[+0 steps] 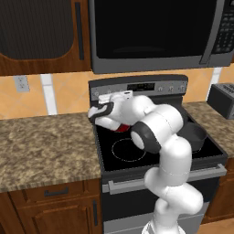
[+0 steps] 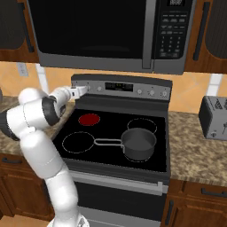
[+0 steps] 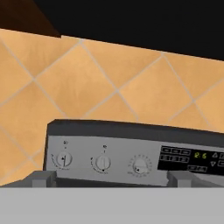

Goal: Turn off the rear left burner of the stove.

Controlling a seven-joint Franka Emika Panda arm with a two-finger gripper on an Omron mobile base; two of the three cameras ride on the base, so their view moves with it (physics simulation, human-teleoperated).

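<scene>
The stove (image 2: 116,153) is a black glass-top range with a grey back panel (image 2: 122,87). Its rear left burner (image 2: 89,119) glows solid red; in the left base view only a red sliver (image 1: 121,129) shows under my arm. My gripper (image 2: 81,91) (image 1: 116,96) is open and empty, held just in front of the panel's left end. In the hand view the fingertips (image 3: 43,178) stand wide apart below three round knobs: a left knob (image 3: 64,159), a middle knob (image 3: 103,162) and a right knob (image 3: 140,165). None is touched.
A dark pot (image 2: 139,142) with a long handle sits on the front right burner. A black microwave (image 2: 95,31) hangs low over the stove. A toaster (image 2: 215,116) stands on the right counter. Granite counter (image 1: 45,146) lies to the left. The digital display (image 3: 192,158) is right of the knobs.
</scene>
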